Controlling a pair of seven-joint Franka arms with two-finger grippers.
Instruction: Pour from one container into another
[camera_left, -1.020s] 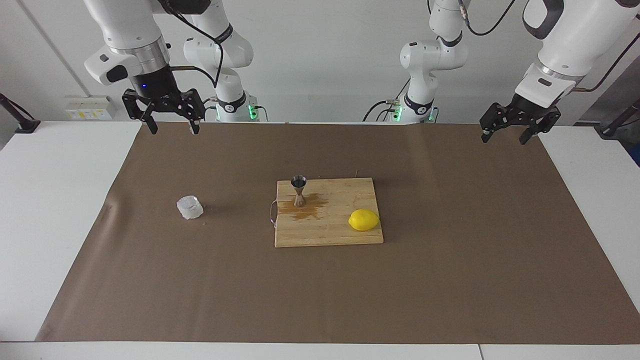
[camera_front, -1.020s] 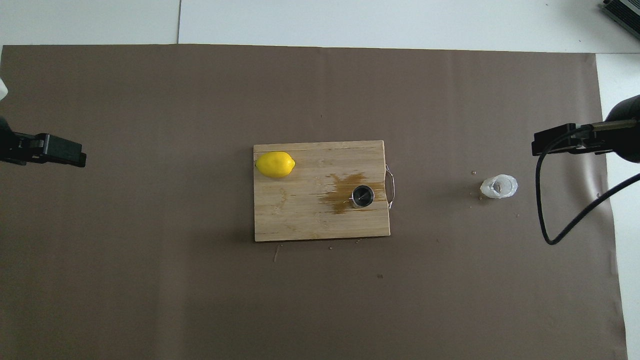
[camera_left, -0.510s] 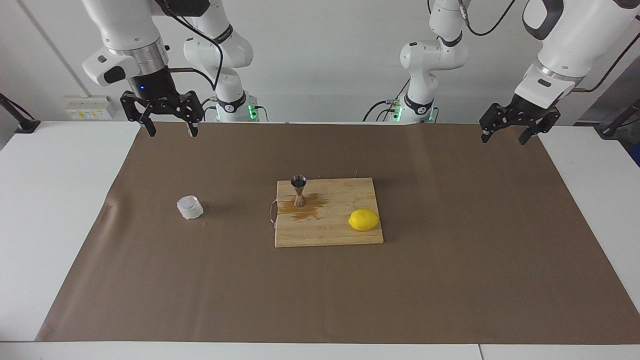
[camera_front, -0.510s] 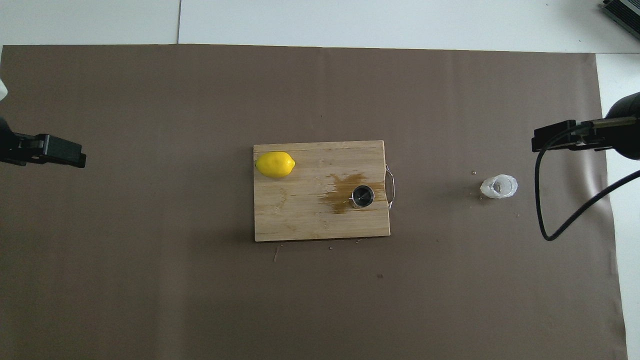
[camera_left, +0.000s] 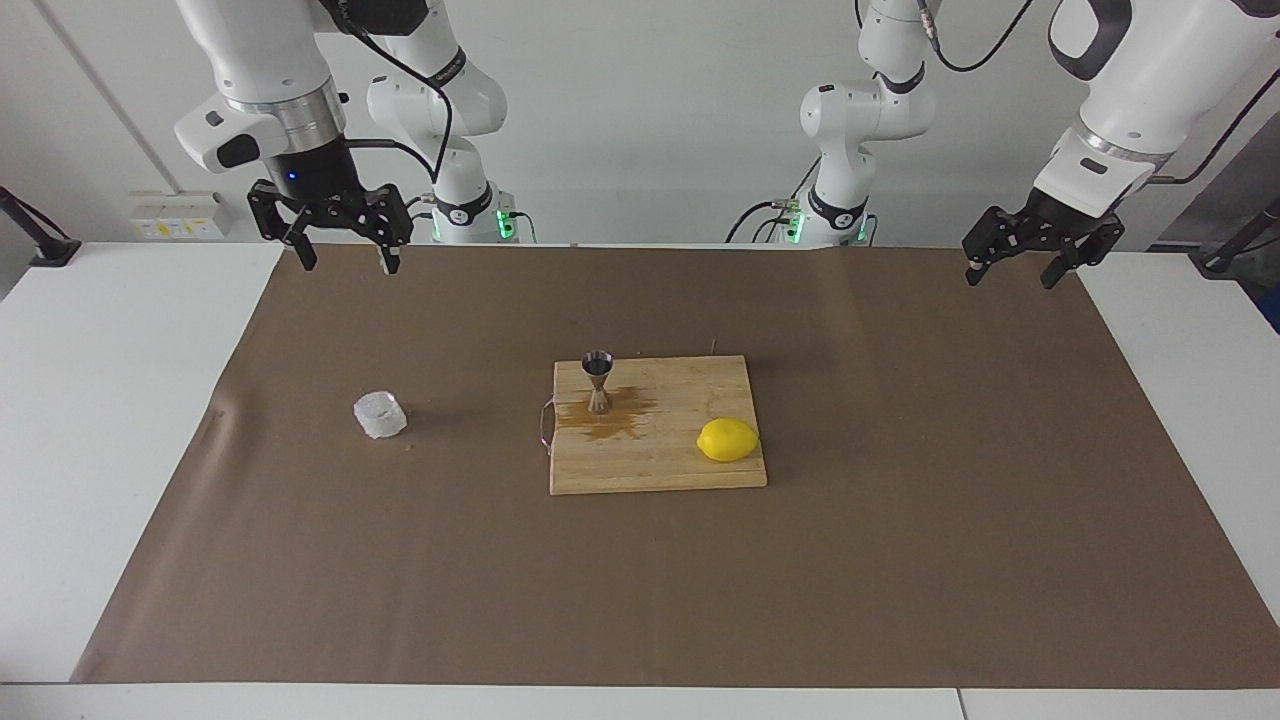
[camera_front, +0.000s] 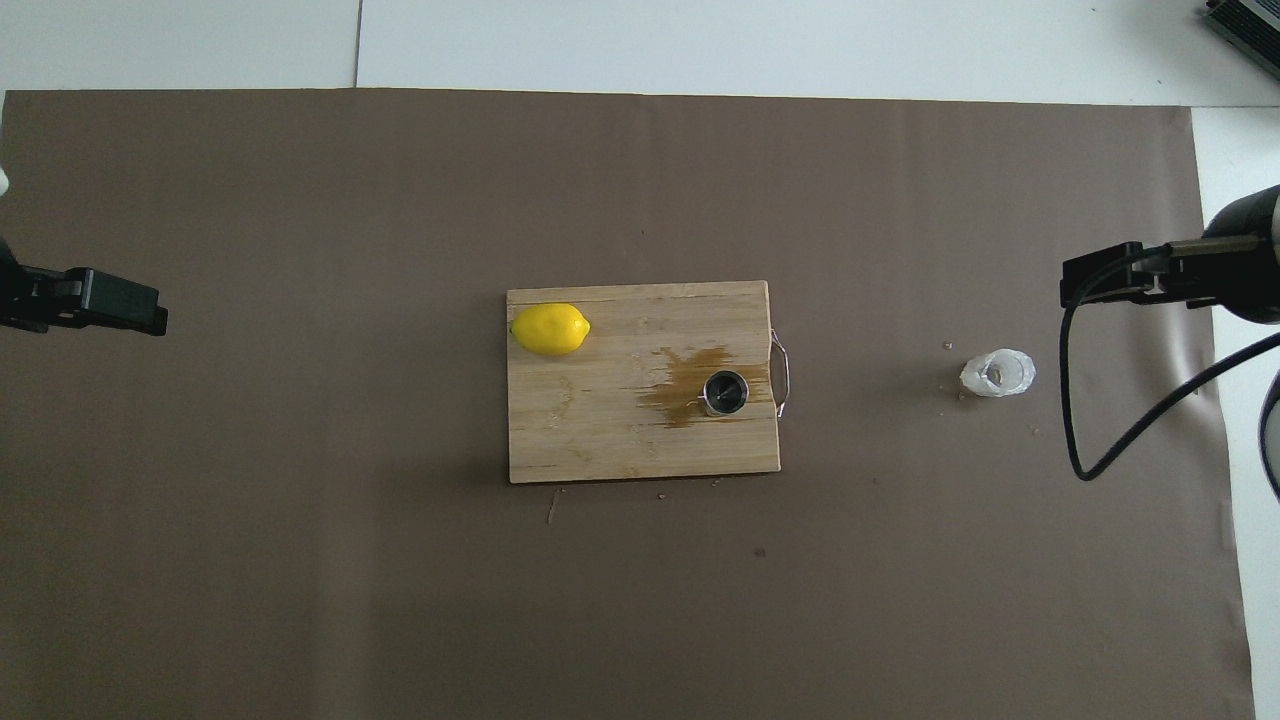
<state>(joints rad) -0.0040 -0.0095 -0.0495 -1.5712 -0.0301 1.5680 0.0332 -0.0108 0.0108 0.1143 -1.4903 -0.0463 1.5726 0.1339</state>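
The translucent whitish cup (camera_left: 380, 414) stands on the brown mat toward the right arm's end; it also shows in the overhead view (camera_front: 998, 373). The steel jigger (camera_left: 598, 380) stands upright on the wooden board (camera_left: 655, 465), in a brown spill (camera_left: 612, 424); from overhead its dark inside shows (camera_front: 725, 392). My right gripper (camera_left: 345, 262) hangs open and empty, high over the mat's edge at the right arm's end, apart from the cup; it also shows in the overhead view (camera_front: 1105, 280). My left gripper (camera_left: 1010, 275) hangs open and empty over the mat at the left arm's end (camera_front: 120, 305).
A yellow lemon (camera_left: 727, 440) lies on the board at the corner toward the left arm's end (camera_front: 550, 329). The board (camera_front: 600, 440) has a wire handle (camera_front: 782, 372) on the cup's side. The brown mat (camera_left: 900, 520) covers most of the white table.
My right gripper has not visibly moved. The left gripper, cup, jigger and lemon have not visibly moved.
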